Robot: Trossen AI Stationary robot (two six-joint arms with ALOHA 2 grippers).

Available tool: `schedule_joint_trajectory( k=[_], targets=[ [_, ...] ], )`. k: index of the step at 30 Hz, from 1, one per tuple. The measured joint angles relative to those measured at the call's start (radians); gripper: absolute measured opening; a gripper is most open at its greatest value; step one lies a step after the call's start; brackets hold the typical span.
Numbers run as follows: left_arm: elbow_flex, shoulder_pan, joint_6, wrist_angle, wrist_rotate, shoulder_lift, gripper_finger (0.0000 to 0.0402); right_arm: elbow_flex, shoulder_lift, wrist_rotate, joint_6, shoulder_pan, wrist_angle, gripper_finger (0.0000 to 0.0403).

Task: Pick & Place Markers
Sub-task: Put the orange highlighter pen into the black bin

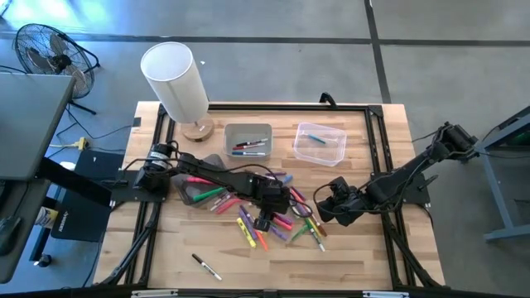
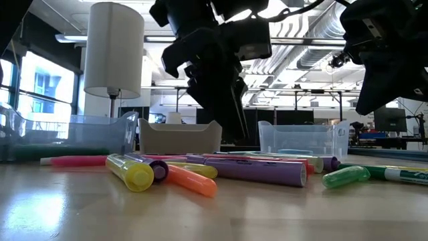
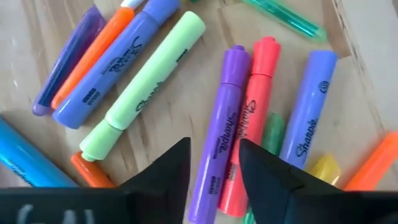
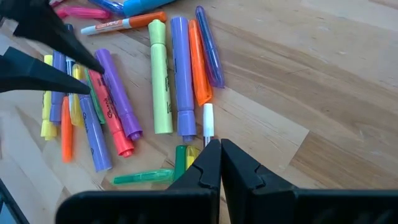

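left gripper (image 1: 263, 217) hangs low over the marker pile (image 1: 265, 217) at the middle of the table (image 1: 373, 257), jaws narrowly parted and empty, straddling a purple highlighter (image 3: 219, 134) beside a red one (image 3: 249, 134); judged a pre-grasp line-up. right gripper (image 1: 325, 204) hovers just off the pile's right edge, jaws closed together, nothing held, apparently waiting clear. grey bin (image 1: 248, 142) and clear bin (image 1: 319, 143) near the far edge already hold a few markers. one black marker (image 1: 205, 266) lies apart near the front edge.
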Motion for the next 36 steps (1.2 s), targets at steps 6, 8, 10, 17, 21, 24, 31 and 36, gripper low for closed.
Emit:
schedule_joint_trajectory(
  k=[6, 8, 10, 17, 21, 24, 31, 36],
  targets=[
    [0.000, 0.001, 0.000, 0.000, 0.020, 0.000, 0.0073, 0.000, 0.000, 0.001, 0.000, 0.000, 0.000, 0.0000],
    [0.000, 0.001, 0.003, 0.000, 0.019, 0.000, 0.0066, 0.000, 0.000, 0.001, 0.000, 0.000, 0.000, 0.0000],
    [-0.001, 0.001, 0.004, 0.000, 0.018, 0.001, 0.0063, 0.000, 0.000, 0.001, 0.000, 0.000, 0.000, 0.0000],
    [-0.002, 0.001, 0.000, -0.005, 0.025, 0.001, 0.0062, 0.000, 0.000, 0.002, 0.000, 0.000, -0.001, 0.0000],
    [-0.002, 0.002, -0.003, -0.023, 0.051, 0.001, 0.0062, 0.000, 0.000, 0.002, 0.000, 0.000, -0.001, 0.0000],
    [-0.002, 0.001, -0.003, -0.024, 0.068, 0.001, 0.0068, 0.000, 0.000, 0.002, 0.000, 0.000, -0.001, 0.0000],
    [-0.003, 0.000, -0.022, -0.026, 0.107, 0.029, 0.0107, 0.000, 0.000, 0.002, 0.000, 0.000, 0.000, 0.0000],
    [-0.002, 0.000, -0.021, -0.018, 0.092, 0.026, 0.0122, 0.000, 0.000, 0.002, 0.000, 0.000, 0.001, 0.0000]
  ],
)
